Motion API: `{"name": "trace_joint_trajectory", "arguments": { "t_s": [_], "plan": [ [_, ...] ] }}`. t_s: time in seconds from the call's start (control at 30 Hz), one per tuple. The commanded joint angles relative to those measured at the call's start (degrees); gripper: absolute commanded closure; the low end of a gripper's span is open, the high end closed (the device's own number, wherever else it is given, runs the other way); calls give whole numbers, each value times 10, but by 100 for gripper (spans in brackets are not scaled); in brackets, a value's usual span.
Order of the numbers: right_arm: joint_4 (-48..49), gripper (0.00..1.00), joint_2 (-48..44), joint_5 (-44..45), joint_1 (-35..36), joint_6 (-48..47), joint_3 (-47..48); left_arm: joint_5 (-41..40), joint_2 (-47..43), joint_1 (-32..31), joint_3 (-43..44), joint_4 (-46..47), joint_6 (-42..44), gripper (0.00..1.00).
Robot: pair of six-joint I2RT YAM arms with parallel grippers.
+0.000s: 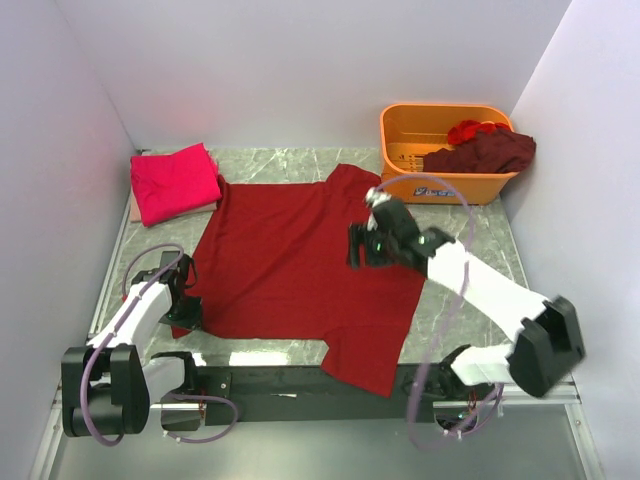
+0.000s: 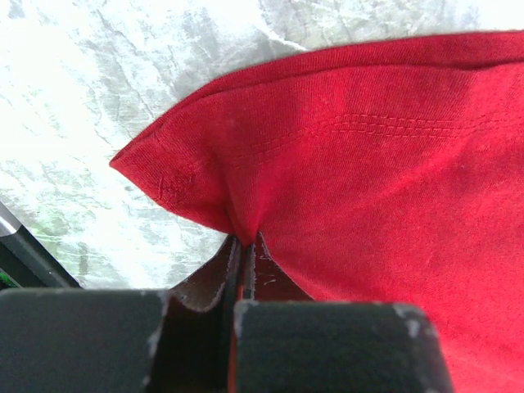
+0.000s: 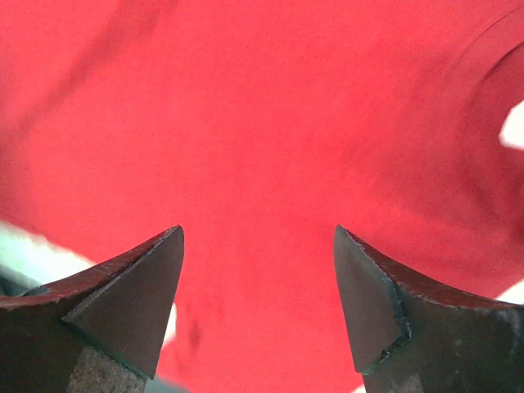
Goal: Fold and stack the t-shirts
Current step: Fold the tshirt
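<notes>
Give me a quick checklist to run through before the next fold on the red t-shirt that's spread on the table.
1. Left gripper gripping the red t-shirt: ok, shut on a hem corner.
2. Both cloth layers caught in that pinch: cannot tell.
3. Right gripper gripping cloth: not ok, it is open above the shirt with nothing between the jaws.
4. Shirt lying flat: mostly ok, but the near sleeve lies over the black mounting bar.
5. Stacking spot: ok, the folded pink t-shirt sits at the far left corner.
6. Orange basket out of the way: not quite, it stands right up against the spread shirt's far sleeve.
</notes>
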Motion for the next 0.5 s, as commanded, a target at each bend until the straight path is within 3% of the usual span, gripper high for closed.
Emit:
{"name": "trace_joint_trajectory", "arguments": {
  "t_s": [0.0,0.23,0.47],
  "plan": [
    [-59,21,-74,18,88,-26,-37,-6,4,-2,-23,27,10,99],
    [-106,24,-144,15,314,39,-160,-8,-9,-2,-13,28,28,99],
    [-112,29,-88,54,461,110,-207,-12,-48,-2,-9,28,23,99]
  ]
}}
